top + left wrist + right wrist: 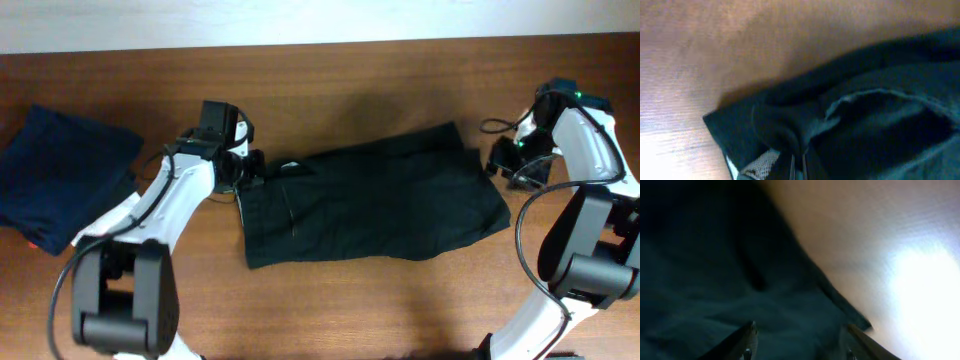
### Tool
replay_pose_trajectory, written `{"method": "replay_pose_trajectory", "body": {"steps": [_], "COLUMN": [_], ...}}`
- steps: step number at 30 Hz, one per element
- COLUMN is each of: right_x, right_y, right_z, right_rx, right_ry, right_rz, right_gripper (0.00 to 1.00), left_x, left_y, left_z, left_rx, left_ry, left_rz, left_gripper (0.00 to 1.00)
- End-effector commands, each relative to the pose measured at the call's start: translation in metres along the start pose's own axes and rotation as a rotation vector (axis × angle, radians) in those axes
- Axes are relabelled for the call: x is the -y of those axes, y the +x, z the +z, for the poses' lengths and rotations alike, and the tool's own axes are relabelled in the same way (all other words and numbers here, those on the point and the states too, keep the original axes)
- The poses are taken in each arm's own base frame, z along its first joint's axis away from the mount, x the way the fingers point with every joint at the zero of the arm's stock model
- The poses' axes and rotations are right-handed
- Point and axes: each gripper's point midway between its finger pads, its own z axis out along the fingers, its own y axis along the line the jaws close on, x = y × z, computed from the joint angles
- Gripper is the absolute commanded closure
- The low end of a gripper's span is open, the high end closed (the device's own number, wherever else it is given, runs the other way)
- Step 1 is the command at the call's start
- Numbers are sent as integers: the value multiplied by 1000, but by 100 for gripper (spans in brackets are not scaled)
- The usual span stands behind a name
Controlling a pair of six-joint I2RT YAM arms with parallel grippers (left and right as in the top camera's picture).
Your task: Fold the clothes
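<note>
At the middle of the worktop (330, 300): dark garment (370, 200), spread out nearly flat, long side running from the left edge toward the right edge, lightly rumpled along its far side.
Garment, left end: bunches into soft folds in the left wrist view (880, 115); shows a pale mesh patch (759, 162) at the nearest corner of the cloth; lies on bare wood on its outer side.
Left gripper (250, 170) (798, 169): sits at the far-left corner of the garment, on the side toward the left edge of the worktop; jaws pressed close together, pinching a fold of the dark garment between the tips.
Garment, right end: fills most of the right wrist view (715, 280); tapers to a corner over bare wood, with strong glare on the wood beyond it.
Right gripper (505, 160) (800, 342): sits at the far-right corner of the garment, near the right edge of the worktop; jaws spread wide above the cloth, gripping nothing; contact with the cloth cannot be told.
Left edge of the worktop: folded navy pile (60, 185), well apart from the dark garment and from both grippers.
</note>
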Motion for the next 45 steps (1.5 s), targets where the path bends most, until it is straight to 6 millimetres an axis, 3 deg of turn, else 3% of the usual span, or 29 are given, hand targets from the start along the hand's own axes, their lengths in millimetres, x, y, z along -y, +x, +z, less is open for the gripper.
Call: {"method": "replay_pose_trajectory", "body": {"steps": [1,5,11,20,23,25,26,29,33,37,40,45], "right_x": [-36,-40,-34,-53,-58,-55,-53,-44,-33,-27,-19,-6], "right_y": [-14,-22,-3,12,10,11,13,12,0,-2,11,33], "right_z": [-7,-4,25,55,55,54,52,33,-31,-91,-114,-119], "right_rx": [74,99,35,29,38,35,24,-1,14,31,-3,-89], "right_ry": [-144,-159,-159,-229,-230,-229,-228,-222,-222,-205,-138,-57], "right_rz": [-163,-149,-134,-208,-221,-214,-202,-169,-126,-98,-87,-66], "right_gripper": [44,41,39,39,61,87,96,96,96,96,96,96], "left_x": [9,10,9,9,9,9,9,12,9,19,20,22], "left_y": [-1,2,2,2,2,2,2,9,35,56,78,127], "left_z": [-31,-37,-37,-37,-37,-37,-37,-39,-51,-89,-121,-153], "left_rx": [33,32,31,31,31,31,31,1,-83,-100,-117,-238], "left_ry": [17,18,17,17,17,17,17,34,20,53,46,41], "left_rz": [2,2,2,2,2,1,2,-4,-25,-66,-172,-274], "left_gripper": [99,99,99,99,99,99,99,99,99,99,99,99]}}
